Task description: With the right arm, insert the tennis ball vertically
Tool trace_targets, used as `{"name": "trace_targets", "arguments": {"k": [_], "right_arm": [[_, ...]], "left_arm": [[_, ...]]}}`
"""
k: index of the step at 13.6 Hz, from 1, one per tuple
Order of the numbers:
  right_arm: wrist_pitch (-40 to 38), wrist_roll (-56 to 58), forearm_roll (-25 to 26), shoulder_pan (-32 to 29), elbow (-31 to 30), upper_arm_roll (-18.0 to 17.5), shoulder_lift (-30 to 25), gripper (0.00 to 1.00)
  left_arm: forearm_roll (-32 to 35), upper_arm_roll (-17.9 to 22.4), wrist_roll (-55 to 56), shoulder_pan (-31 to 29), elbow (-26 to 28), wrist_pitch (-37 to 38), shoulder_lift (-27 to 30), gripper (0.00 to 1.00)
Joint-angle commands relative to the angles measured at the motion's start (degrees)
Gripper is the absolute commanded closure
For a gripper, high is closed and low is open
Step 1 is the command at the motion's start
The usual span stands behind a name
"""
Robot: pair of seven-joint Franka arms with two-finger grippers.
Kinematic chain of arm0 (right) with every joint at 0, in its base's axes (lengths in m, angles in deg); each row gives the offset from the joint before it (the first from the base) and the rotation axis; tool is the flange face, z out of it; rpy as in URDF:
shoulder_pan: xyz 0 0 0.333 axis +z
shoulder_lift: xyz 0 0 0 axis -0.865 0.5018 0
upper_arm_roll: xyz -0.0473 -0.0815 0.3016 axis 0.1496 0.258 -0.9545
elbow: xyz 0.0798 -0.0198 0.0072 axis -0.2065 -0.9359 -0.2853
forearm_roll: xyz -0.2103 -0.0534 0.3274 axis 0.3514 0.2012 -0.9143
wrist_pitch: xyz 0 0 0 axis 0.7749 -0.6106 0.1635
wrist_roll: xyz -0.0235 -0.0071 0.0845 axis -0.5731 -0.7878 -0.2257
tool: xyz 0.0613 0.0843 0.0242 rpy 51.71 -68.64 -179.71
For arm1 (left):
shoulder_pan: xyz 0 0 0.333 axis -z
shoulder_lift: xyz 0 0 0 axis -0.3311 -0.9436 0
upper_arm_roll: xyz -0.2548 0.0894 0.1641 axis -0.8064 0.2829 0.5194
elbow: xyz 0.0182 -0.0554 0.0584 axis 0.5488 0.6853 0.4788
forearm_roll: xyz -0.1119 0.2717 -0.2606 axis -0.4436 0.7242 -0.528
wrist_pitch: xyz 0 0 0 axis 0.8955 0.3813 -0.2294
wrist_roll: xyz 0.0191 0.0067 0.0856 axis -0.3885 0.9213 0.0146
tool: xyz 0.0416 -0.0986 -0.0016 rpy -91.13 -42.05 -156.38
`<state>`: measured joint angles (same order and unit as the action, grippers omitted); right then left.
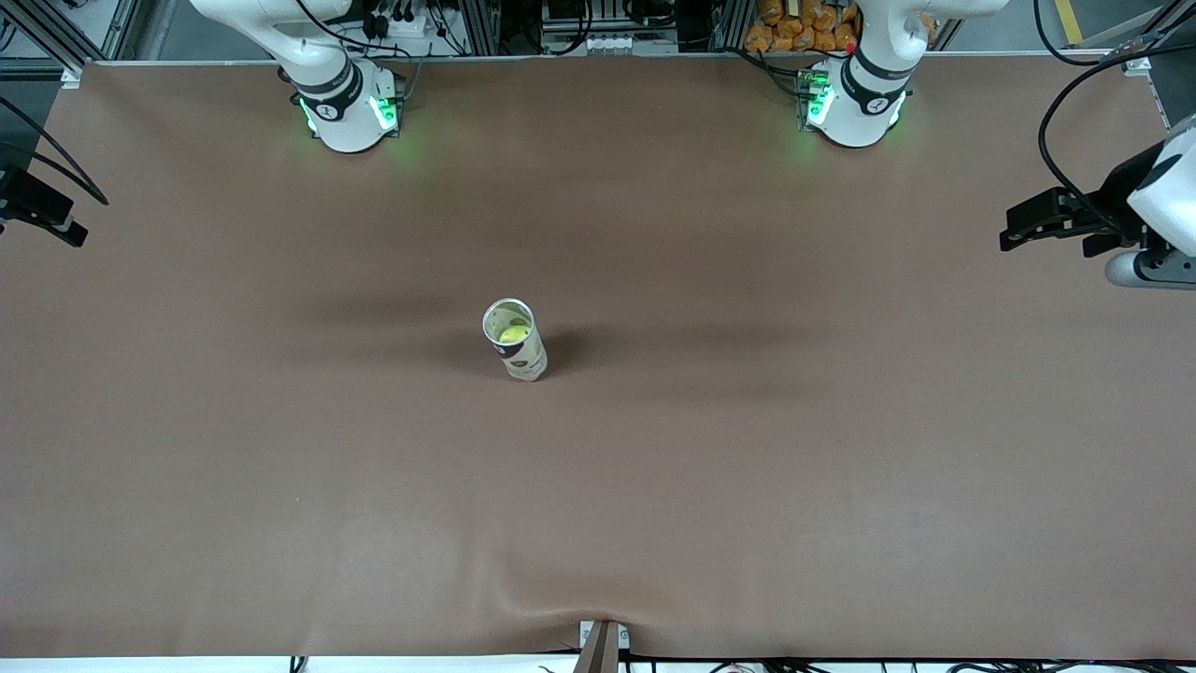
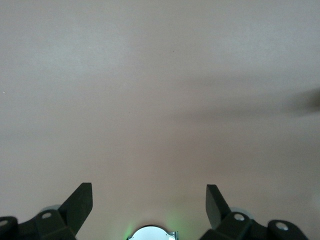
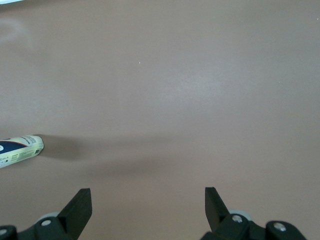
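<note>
A clear tennis ball tube (image 1: 525, 358) stands upright, slightly tilted, in the middle of the table, its mouth open. A yellow tennis ball (image 1: 513, 334) lies inside it. The tube's lower end also shows at the edge of the right wrist view (image 3: 20, 150). My right gripper (image 3: 148, 195) is open and empty, up over the right arm's end of the table (image 1: 56, 222), well away from the tube. My left gripper (image 2: 149, 192) is open and empty, up over the left arm's end of the table (image 1: 1023, 224).
The brown table mat (image 1: 747, 486) has a small wrinkle at its edge nearest the front camera (image 1: 561, 598). A clamp (image 1: 603, 640) sits at that edge. The arm bases (image 1: 350, 112) (image 1: 855, 107) stand along the edge farthest from the front camera.
</note>
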<state>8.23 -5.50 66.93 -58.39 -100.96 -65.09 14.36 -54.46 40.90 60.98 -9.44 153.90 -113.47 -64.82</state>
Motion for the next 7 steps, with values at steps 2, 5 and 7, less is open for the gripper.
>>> {"name": "trace_targets", "arguments": {"k": [2, 5, 7], "right_arm": [[-0.3, 0.2, 0.0, -0.3, 0.6, -0.4, -0.3, 0.00], [-0.3, 0.2, 0.0, -0.3, 0.6, -0.4, -0.3, 0.00], [-0.3, 0.5, 0.0, -0.3, 0.8, -0.4, -0.3, 0.00]], "left_arm": [[-0.3, -6.4, -0.4, -5.6, 4.0, -2.5, 2.6, 0.00], [-0.3, -9.9, -0.3, -9.1, 9.1, -5.4, 5.8, 0.00], [-0.3, -11.7, -0.2, -10.7, 10.0, -5.5, 7.0, 0.00]]}}
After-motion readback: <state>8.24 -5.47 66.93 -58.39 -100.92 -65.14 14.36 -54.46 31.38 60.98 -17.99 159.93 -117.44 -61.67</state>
